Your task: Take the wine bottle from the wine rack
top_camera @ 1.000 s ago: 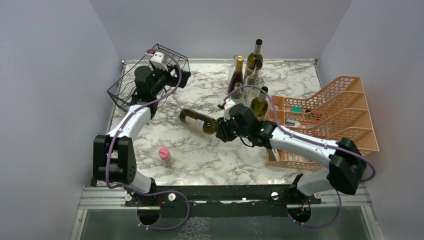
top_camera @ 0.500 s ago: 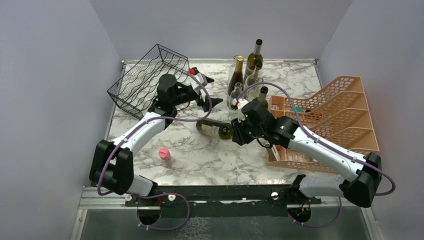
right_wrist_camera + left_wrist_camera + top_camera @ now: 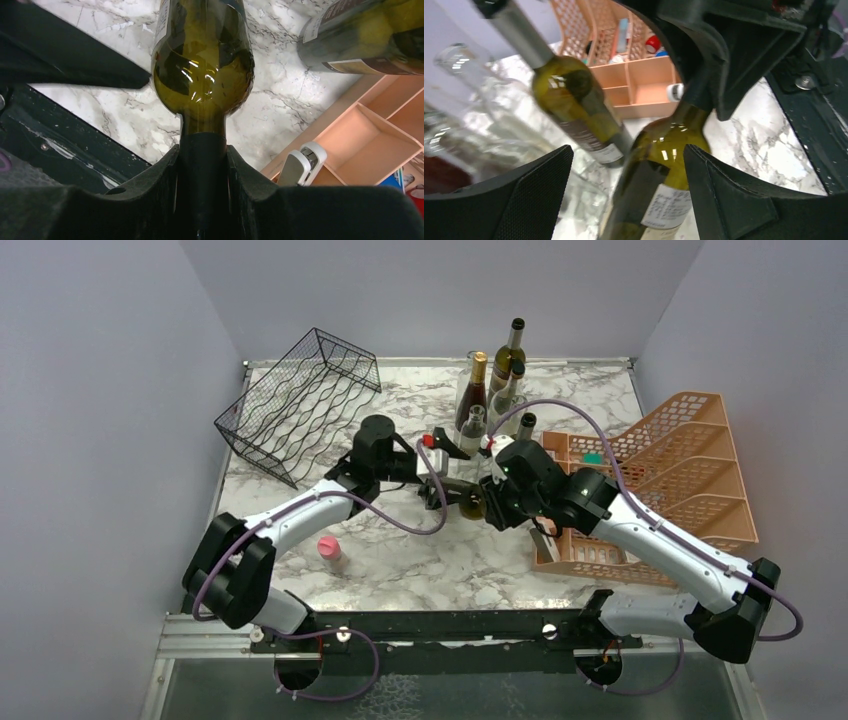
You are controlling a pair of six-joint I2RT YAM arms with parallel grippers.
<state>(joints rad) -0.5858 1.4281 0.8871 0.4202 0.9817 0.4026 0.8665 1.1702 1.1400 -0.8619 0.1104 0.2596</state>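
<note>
A white-and-grey marble worktop (image 3: 400,560) sits inside plain lavender walls, with the two arm bases bolted at its near edge. Near the front left lies a small pink object (image 3: 327,548). Along the right side stands a peach lattice organizer (image 3: 720,455) with a few small items in its compartments.

At mid-worktop the bottle (image 3: 468,502), dark green glass with a pale label, is held at a slant, its neck pointing up and right. The right claw (image 3: 202,165) is clamped tight on that neck, just below the shoulder. The left claw (image 3: 629,180) reaches in from the left with its jaws spread wide, one finger on each side of the bottle's body, and a gap shows at the finger on the left of the wrist view. Whether the glass touches the marble cannot be told.

Just behind stand several upright bottles (image 3: 478,390) in a cluster. At the far left corner the rack (image 3: 300,405), black wire, sits tilted, well apart from the bottle.
</note>
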